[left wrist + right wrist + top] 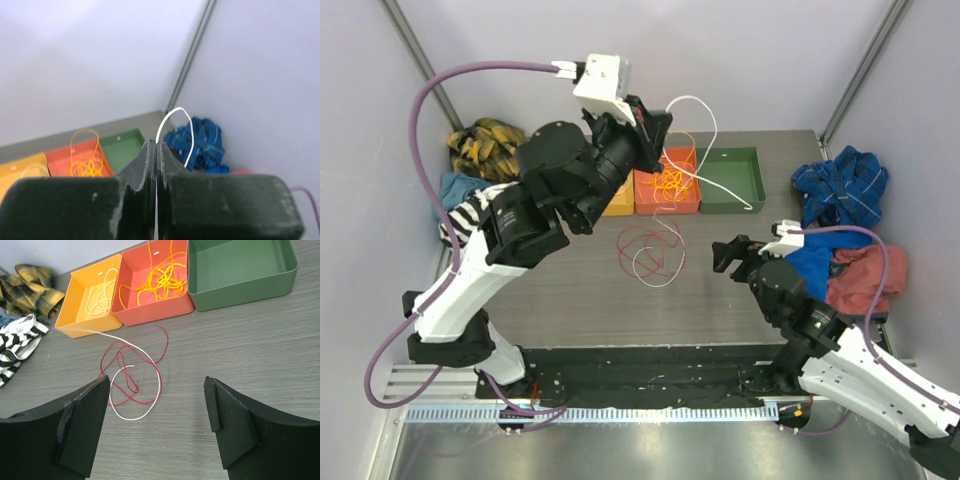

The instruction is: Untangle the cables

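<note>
My left gripper (660, 125) is raised high above the trays and is shut on a white cable (705, 115). That cable arcs up from the fingertips and hangs down towards the green tray's front right corner. In the left wrist view the closed fingers (150, 160) pinch this white cable (172, 114). A red cable (642, 240) lies in loose loops on the table, with a white loop (658, 270) over it. My right gripper (730, 255) is open and empty, well above the table to the right of them. Its wrist view shows the red cable (132, 372) and white loop (137, 415) ahead of the gripper (157, 415).
Three trays stand at the back: yellow (75, 290) holding a white cable, orange (135, 260) holding yellow-orange cables (157, 280), and green (240, 290). Blue and red cloths (840, 190) lie at the right. Striped and patterned cloths (480, 145) lie at the back left.
</note>
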### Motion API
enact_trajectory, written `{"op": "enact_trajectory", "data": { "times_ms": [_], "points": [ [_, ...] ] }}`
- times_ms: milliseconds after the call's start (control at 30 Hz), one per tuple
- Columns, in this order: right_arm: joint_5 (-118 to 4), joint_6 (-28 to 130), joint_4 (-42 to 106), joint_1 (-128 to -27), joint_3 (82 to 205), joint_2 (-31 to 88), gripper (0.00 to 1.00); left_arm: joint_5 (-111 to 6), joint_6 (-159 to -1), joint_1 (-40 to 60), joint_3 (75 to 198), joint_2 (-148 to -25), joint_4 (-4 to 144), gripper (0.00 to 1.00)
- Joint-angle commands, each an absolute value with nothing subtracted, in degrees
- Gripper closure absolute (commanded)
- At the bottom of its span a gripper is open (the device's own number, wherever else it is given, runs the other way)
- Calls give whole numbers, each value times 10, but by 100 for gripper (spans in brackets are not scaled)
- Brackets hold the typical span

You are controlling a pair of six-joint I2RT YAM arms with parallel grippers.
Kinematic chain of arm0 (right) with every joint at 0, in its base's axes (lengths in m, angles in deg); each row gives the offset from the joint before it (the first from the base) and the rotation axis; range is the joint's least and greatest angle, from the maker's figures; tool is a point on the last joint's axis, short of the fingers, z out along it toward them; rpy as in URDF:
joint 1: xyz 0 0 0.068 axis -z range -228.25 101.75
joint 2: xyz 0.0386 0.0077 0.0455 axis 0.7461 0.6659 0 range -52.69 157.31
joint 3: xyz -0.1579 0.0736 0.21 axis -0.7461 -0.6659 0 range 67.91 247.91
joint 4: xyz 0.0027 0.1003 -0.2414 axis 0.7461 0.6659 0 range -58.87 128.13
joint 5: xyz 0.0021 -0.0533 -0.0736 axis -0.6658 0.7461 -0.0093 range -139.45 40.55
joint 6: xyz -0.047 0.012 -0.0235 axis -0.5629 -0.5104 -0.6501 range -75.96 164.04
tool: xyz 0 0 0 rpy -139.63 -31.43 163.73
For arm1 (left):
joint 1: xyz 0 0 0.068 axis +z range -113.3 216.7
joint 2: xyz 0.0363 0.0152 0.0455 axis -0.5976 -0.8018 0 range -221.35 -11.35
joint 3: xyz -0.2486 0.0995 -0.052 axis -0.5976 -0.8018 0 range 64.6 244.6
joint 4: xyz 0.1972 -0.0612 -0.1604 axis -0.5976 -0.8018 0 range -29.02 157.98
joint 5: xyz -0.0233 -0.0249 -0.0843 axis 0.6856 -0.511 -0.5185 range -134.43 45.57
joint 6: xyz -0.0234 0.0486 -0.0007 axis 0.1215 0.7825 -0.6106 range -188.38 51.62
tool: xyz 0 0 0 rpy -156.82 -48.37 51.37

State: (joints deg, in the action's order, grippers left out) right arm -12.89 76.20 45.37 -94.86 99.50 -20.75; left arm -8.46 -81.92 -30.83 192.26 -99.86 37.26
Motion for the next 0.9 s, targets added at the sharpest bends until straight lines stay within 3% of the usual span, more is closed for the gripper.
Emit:
{"op": "enact_trajectory", "data": {
  "times_ms": [0, 267, 533, 867],
  "points": [
    [-166, 771, 356, -948, 985, -150, 14, -83, -754, -311, 2012, -1038, 376, 100],
    [-204, 714, 136, -958, 961, -6, 2, -121, -771, -311, 2058, -1057, 373, 100],
    [-168, 641, 12, -967, 996, 149, 1, -144, -794, -311, 2066, -1065, 368, 100],
    [-87, 543, -68, -966, 1147, 412, 1, -181, -833, -312, 2080, -1072, 350, 100]
  ]
}}
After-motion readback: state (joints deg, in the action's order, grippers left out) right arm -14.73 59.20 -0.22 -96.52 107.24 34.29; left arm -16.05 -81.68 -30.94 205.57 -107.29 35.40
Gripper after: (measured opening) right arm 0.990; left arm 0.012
